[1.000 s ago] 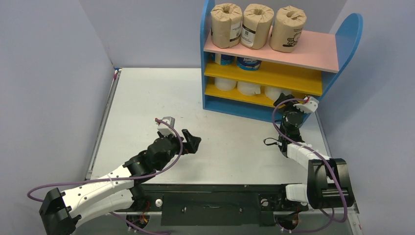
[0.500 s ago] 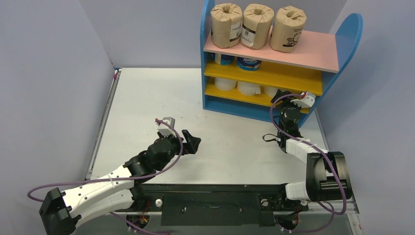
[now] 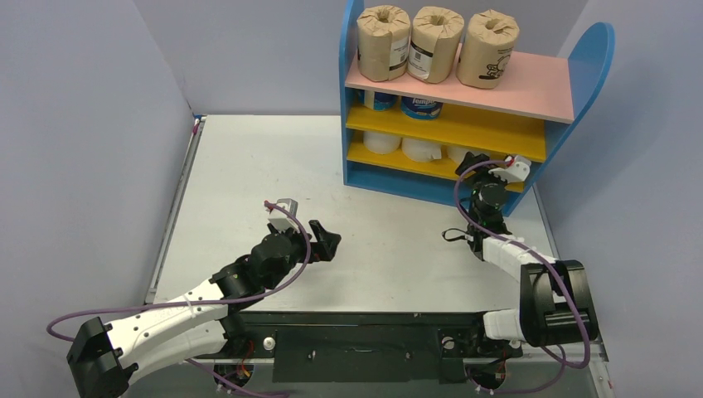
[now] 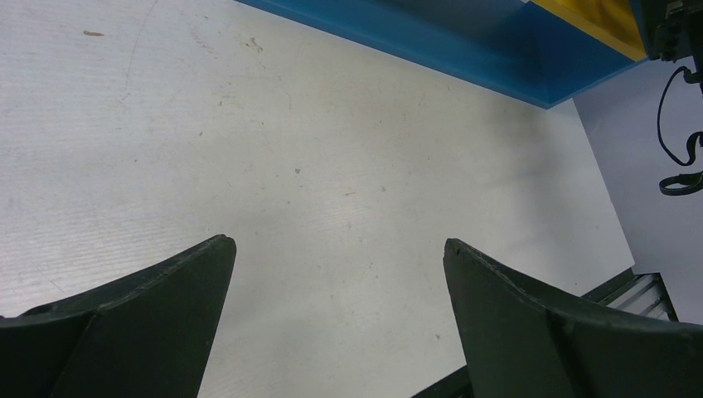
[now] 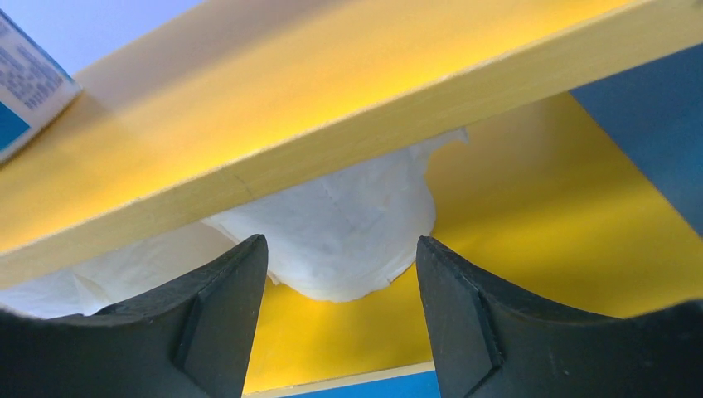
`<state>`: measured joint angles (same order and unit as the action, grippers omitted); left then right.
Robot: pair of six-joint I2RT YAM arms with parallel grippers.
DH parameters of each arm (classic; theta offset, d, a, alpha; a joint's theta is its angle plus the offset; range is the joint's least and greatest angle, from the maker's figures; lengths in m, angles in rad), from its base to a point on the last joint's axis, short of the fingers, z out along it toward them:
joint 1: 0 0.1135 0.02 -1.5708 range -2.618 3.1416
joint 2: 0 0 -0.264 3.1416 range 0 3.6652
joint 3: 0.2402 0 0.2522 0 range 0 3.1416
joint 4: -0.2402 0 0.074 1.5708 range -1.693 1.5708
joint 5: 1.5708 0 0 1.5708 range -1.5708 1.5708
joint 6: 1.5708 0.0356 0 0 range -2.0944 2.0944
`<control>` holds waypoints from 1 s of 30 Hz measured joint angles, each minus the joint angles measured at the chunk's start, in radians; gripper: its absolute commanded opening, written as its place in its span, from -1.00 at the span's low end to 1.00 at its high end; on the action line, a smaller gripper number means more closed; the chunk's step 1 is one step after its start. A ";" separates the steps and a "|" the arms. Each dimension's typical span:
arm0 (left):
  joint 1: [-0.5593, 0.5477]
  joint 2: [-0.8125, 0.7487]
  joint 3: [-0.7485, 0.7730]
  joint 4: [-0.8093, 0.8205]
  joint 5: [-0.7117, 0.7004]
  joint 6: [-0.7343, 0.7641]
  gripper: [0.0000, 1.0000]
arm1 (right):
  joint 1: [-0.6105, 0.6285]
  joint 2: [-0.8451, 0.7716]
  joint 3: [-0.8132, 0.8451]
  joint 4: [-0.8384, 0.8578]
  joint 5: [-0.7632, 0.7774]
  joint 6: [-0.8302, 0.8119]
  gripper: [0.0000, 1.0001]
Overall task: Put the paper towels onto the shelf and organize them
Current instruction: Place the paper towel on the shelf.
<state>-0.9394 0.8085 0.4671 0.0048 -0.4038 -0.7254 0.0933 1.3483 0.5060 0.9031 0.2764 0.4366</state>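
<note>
- Top external view: the shelf (image 3: 592, 51) stands at the counter's (image 3: 249, 166) 1 o'clock corner, and every paper towel you can see is on it.
- Three brown-wrapped rolls (image 3: 437, 43) stand upright in a row on the pink top board, towards its 9 o'clock end.
- Two blue-and-white rolls (image 3: 421, 106) sit on the upper yellow board, also towards the 9 o'clock end and half hidden under the pink board.
- The white rolls (image 3: 421, 149) line the lower yellow board.
- Your right gripper (image 3: 471, 160) is at the front of the shelf, at the 3 o'clock end of that lower row.
- In the right wrist view its fingers are spread. The end white roll shows in the gap between them, under the edge of a yellow board. The roll looks wider than the gap and lies past the fingertips. You cannot tell whether either finger touches it.
- Your left gripper (image 3: 330, 239) hangs over bare counter just to the 7 o'clock side of the middle, well apart from the shelf. Its fingers are spread wide with nothing between them, and its tips point towards 2 o'clock.
</note>
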 measured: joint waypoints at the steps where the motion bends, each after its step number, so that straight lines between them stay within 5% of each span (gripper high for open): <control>1: 0.000 0.000 0.000 0.000 0.001 0.000 0.93 | -0.002 -0.010 -0.002 0.000 0.008 0.000 0.23; 22: 0.000 -0.003 0.000 0.000 0.008 0.000 0.93 | -0.038 -0.055 -0.019 -0.006 0.057 0.031 0.19; 30: 0.036 0.023 0.039 0.000 0.017 -0.007 0.93 | -0.036 -0.417 -0.079 -0.270 0.175 0.228 -0.04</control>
<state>-0.9035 0.8310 0.5056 0.0044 -0.3870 -0.7326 0.0574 0.9310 0.4274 0.6327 0.4515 0.6643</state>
